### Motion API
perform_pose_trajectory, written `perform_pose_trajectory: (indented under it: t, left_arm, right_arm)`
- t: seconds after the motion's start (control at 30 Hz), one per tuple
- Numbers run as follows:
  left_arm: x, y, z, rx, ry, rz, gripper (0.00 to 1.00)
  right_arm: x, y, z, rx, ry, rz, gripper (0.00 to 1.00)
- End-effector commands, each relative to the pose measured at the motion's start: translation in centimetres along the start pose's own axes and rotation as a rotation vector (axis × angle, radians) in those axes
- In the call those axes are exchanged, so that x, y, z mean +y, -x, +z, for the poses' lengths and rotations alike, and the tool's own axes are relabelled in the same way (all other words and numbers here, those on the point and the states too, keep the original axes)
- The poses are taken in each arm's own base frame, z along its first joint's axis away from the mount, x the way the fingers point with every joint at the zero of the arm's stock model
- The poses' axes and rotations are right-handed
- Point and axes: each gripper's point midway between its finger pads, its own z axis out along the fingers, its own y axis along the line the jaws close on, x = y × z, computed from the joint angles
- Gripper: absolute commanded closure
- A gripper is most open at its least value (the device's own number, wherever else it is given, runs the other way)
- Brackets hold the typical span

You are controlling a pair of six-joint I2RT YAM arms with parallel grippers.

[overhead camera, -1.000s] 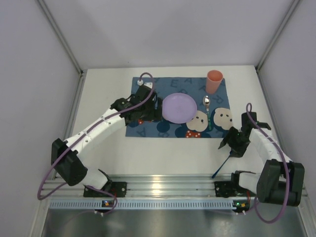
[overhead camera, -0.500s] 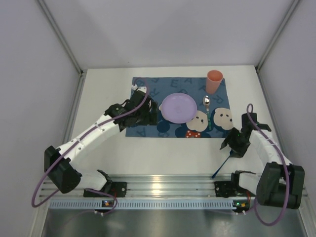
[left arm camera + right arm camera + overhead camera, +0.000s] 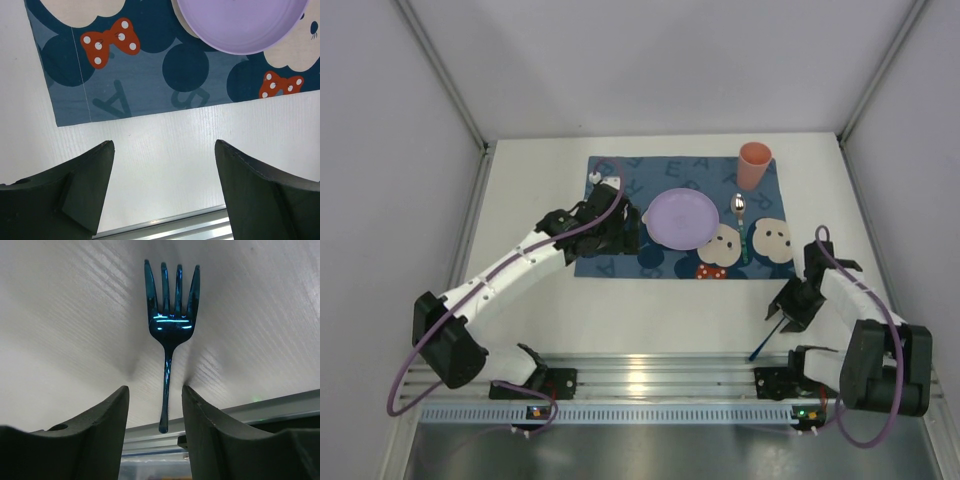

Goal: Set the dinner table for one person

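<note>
The white dinner table (image 3: 650, 310) carries a blue mouse-print placemat (image 3: 620, 262) with a lilac plate (image 3: 683, 217), an orange cup (image 3: 754, 165) and a spoon (image 3: 739, 207) on it. A blue fork (image 3: 767, 340) lies on the bare table at the near right. My right gripper (image 3: 786, 310) is open low over it, and in the right wrist view the fork (image 3: 170, 325) has its handle between the spread fingers (image 3: 155, 387), untouched. My left gripper (image 3: 623, 236) is open and empty over the placemat's near left part, beside the plate (image 3: 240, 25).
The ribbed aluminium rail (image 3: 650, 375) runs along the near edge, close behind the fork's handle end. Grey walls close in the back and both sides. A dark green utensil (image 3: 747, 246) lies on the placemat right of the plate.
My right gripper has moved toward the near edge and come down over the fork. My left arm has shifted, its gripper drawing slightly back from the plate.
</note>
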Motion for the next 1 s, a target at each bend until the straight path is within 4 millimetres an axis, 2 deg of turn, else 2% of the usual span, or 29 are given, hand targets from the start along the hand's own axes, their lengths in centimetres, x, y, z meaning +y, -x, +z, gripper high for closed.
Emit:
perform_pose_trajectory:
  t: [0.0,0.4,0.67,0.73,0.9,0.93,0.97]
  left_arm:
    - [-0.5,1.7,-0.4,-0.059,-0.009,0.01,0.14]
    - [0.5,1.3,0.2,-0.044,0.015,0.017,0.13]
    - [0.8,1.7,0.4,-0.043,0.006,0.014,0.13]
    - [1.0,1.7,0.5,-0.042,0.009,0.014,0.13]
    - [1.3,1.9,0.3,-0.042,0.013,0.015,0.13]
    - [1.3,1.9,0.3,-0.044,0.013,0.015,0.13]
    - [1.3,1.9,0.3,-0.043,0.012,0.015,0.14]
  right_arm:
    - [0.9,2.5,-0.5,-0.07,-0.002,0.015,0.54]
    - [0.4,3.3,1.0,-0.069,-0.056,0.024,0.66]
    - [1.2,3.2,2.2,-0.07,-0.112,-0.052,0.89]
    - [1.4,3.2,2.4,-0.064,-0.119,-0.067,0.99]
    - [2.5,3.0,2.2,-0.069,-0.109,-0.122,1.0]
    - [2.8,3.8,1.6,-0.107,-0.11,-0.133,1.0]
    - [2.9,3.6,1.1,-0.115,-0.119,-0.154,1.0]
